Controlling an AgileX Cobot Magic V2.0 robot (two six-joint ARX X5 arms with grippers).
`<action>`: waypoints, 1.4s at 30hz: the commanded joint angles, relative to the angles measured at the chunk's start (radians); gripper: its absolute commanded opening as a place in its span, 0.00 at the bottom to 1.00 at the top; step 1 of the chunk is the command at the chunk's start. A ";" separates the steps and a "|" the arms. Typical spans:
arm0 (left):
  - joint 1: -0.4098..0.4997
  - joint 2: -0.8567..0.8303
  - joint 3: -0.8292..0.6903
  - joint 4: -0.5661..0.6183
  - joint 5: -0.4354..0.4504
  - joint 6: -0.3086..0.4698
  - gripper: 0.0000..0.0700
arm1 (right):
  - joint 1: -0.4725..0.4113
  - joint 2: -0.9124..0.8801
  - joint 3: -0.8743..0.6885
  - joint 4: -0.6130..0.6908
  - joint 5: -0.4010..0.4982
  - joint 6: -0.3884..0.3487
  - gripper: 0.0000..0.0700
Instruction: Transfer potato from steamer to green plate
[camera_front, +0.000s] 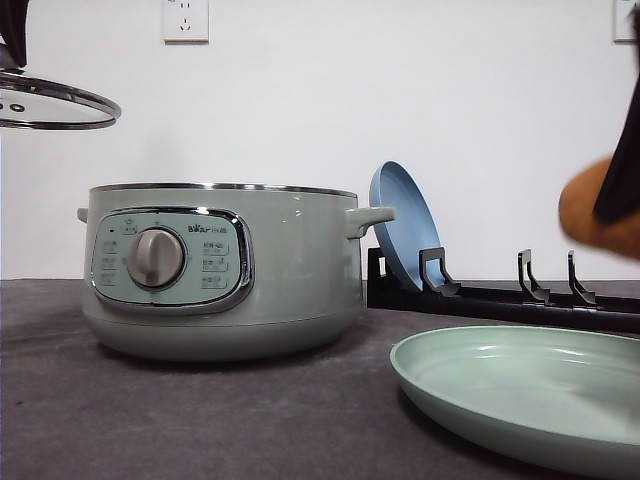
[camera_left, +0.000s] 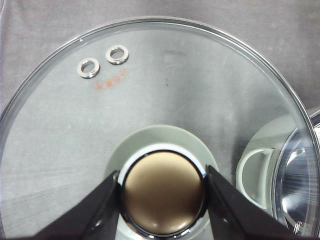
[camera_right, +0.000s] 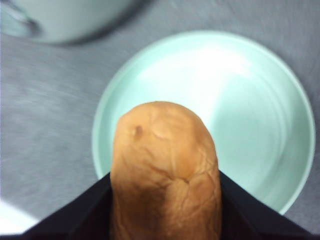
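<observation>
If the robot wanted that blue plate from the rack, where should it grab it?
Probably by the top rim of the blue plate, coming from above. It stands on edge, leaning in the black rack, so its upper edge is free, while the steamer's handle crowds its left side.

Even, bright light; glare washes the green plate, and the potato is blurred

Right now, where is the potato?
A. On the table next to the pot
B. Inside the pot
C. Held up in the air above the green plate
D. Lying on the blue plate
C. The right gripper is shut on the potato, and the green plate lies on the table beneath it, not touching it.
</observation>
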 joint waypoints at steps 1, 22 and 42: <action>0.002 -0.016 0.043 0.033 0.002 -0.001 0.00 | 0.000 0.048 0.003 0.037 0.005 0.023 0.27; 0.002 -0.016 0.043 0.034 0.002 -0.003 0.00 | -0.054 0.470 0.003 0.306 0.005 -0.106 0.27; 0.002 -0.016 0.043 0.033 0.002 -0.003 0.00 | -0.056 0.448 0.067 0.270 0.011 -0.124 0.78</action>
